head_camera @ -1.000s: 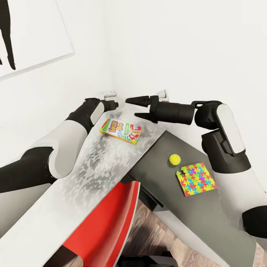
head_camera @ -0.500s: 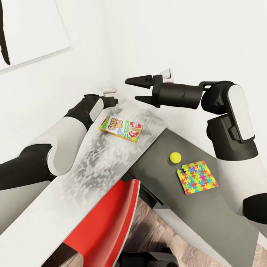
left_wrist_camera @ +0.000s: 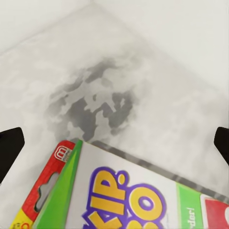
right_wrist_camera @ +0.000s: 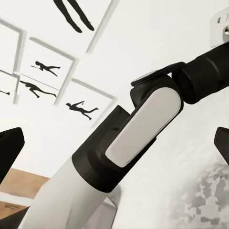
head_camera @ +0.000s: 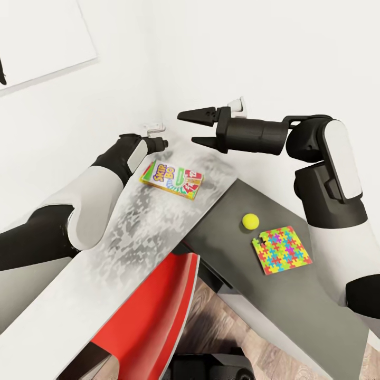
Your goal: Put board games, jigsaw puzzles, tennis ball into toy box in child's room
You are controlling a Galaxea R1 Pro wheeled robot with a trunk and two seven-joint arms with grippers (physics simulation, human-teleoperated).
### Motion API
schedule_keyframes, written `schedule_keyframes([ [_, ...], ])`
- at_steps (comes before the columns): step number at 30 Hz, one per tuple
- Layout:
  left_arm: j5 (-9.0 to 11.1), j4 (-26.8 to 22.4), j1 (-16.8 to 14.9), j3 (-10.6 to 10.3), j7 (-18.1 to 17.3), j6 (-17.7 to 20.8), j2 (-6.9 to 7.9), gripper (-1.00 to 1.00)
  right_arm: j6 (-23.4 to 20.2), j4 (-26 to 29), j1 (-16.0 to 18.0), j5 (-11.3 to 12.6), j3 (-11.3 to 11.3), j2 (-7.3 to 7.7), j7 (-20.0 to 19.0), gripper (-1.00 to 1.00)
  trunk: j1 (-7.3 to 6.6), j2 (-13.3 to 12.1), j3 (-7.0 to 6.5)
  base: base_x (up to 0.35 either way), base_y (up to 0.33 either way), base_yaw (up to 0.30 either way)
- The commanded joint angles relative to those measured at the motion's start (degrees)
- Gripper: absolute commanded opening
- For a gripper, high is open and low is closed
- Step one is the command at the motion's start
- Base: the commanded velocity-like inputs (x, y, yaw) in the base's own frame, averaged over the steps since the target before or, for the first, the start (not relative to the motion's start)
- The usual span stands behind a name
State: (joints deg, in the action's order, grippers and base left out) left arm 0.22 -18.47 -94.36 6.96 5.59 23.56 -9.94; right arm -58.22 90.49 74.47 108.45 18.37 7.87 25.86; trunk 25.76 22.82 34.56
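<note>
A yellow-orange-green "SKIP BO" board game (head_camera: 171, 179) lies flat on the pale top of the table (head_camera: 126, 243), near the wall corner. My left gripper (head_camera: 161, 142) hovers just beyond the game's far end. In the left wrist view the left gripper (left_wrist_camera: 114, 145) is open, its tips wide apart over the box (left_wrist_camera: 124, 195). My right gripper (head_camera: 186, 127) hangs open in the air above the table, past the box. On the lower dark wing lie the tennis ball (head_camera: 249, 221) and one jigsaw puzzle (head_camera: 279, 249). The toy box and the bed are out of view.
A red chair (head_camera: 158, 311) is tucked under the table's inner corner. White walls close in behind the table, with a framed picture (head_camera: 42, 42) at the upper left. The right wrist view looks at my left arm (right_wrist_camera: 138, 129) and silhouette pictures (right_wrist_camera: 47, 69).
My right gripper has risen well above the table and stayed open. The left arm has barely moved. The camera has shifted slightly.
</note>
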Motion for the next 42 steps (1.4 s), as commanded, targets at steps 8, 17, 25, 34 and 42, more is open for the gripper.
schedule_keyframes([
  [8, 0.1, -0.17, -0.03, 0.37, 0.21, 0.06, -0.06, 1.0, 0.04, 0.03, -0.09, 0.62, 0.28, 0.08, 0.64, 1.0, 0.03, 0.1, 0.83, 0.0, 0.0, 0.0],
  [17, 0.13, -0.5, -0.07, 0.34, 0.81, -1.52, -0.06, 1.0, 0.08, 0.03, -0.34, 0.62, 0.48, 0.05, 0.67, 1.0, 0.03, 0.1, 1.67, 0.0, 0.0, 0.0],
  [25, 0.13, -2.6, -0.12, 0.35, 2.53, -2.61, -0.06, 1.0, 0.21, 0.03, -0.41, 0.54, 1.32, -0.03, 0.76, 1.0, 0.03, 0.1, 2.15, 0.0, 0.0, 0.0],
  [34, 0.13, -3.13, -0.12, 0.33, 2.71, -2.9, -0.06, 1.0, 0.27, 0.03, -0.38, 0.45, 2.92, -0.18, 0.66, 1.0, 0.03, 0.1, 2.2, 0.0, 0.0, 0.0],
  [42, 0.13, -3.15, -0.12, 0.29, 2.68, -2.92, -0.06, 1.0, 0.34, 0.03, -0.45, 0.44, 2.98, -0.22, 0.68, 1.0, 0.03, 0.1, 2.2, 0.0, 0.0, 0.0],
])
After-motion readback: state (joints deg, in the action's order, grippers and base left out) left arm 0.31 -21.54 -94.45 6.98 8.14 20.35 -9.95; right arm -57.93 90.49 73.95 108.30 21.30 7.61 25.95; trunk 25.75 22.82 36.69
